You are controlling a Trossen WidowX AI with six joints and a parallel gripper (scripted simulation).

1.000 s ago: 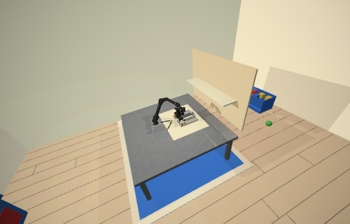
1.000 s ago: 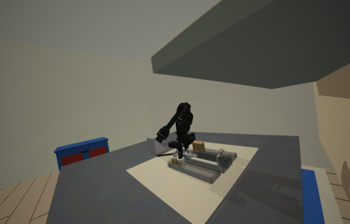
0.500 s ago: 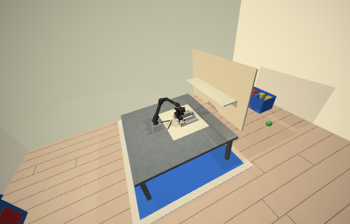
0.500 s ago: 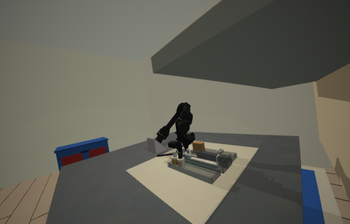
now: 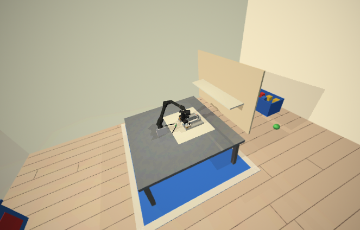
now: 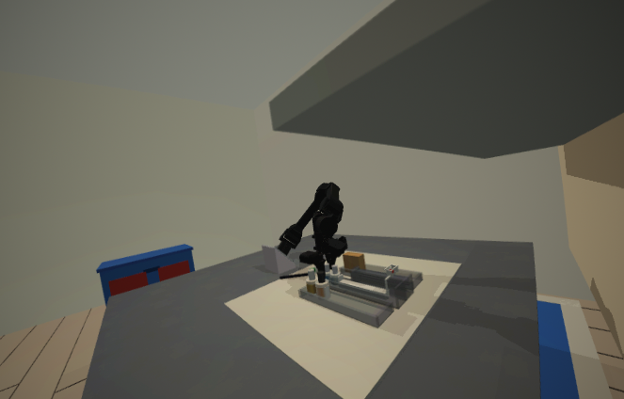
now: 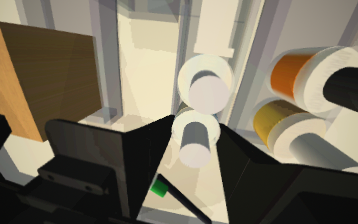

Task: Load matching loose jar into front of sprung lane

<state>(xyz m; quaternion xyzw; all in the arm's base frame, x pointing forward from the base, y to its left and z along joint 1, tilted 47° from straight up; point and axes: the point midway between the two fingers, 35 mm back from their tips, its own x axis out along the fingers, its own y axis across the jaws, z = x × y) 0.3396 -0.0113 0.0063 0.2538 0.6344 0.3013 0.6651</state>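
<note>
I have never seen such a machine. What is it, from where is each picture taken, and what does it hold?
It is a black robot arm with a two-fingered gripper, mounted on a grey table. The top picture looks down on the room from high up, the exterior picture looks across the table, and the wrist picture comes from a camera on the arm itself, looking past the fingers. On a cream mat stands a rack of narrow lanes. The gripper is shut on a pale jar; a matching jar stands just beyond it. Beside them are an orange jar, a yellow jar and a brown box.
</note>
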